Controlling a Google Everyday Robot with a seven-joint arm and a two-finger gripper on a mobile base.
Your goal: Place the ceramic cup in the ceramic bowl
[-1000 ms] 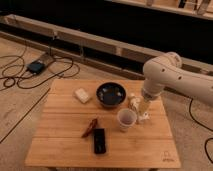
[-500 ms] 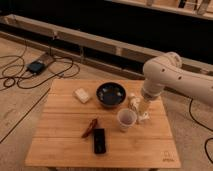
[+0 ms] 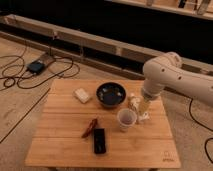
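Observation:
The ceramic cup (image 3: 126, 119) is a small pale off-white cylinder standing upright on the wooden table (image 3: 60, 135), right of centre. The ceramic bowl (image 3: 111, 94) is round, dark blue-black and glossy, and sits just behind and left of the cup. My gripper (image 3: 138, 111) hangs from the white arm (image 3: 167, 80) that reaches in from the right. It is well above the table, just right of the cup and beside the bowl's right rim.
A pale rectangular block (image 3: 82, 95) lies left of the bowl. A red chili-like object (image 3: 90, 127) and a black flat rectangular device (image 3: 99, 140) lie in front. Cables and a small box (image 3: 36, 66) lie on the floor at left. A dark wall ledge runs behind.

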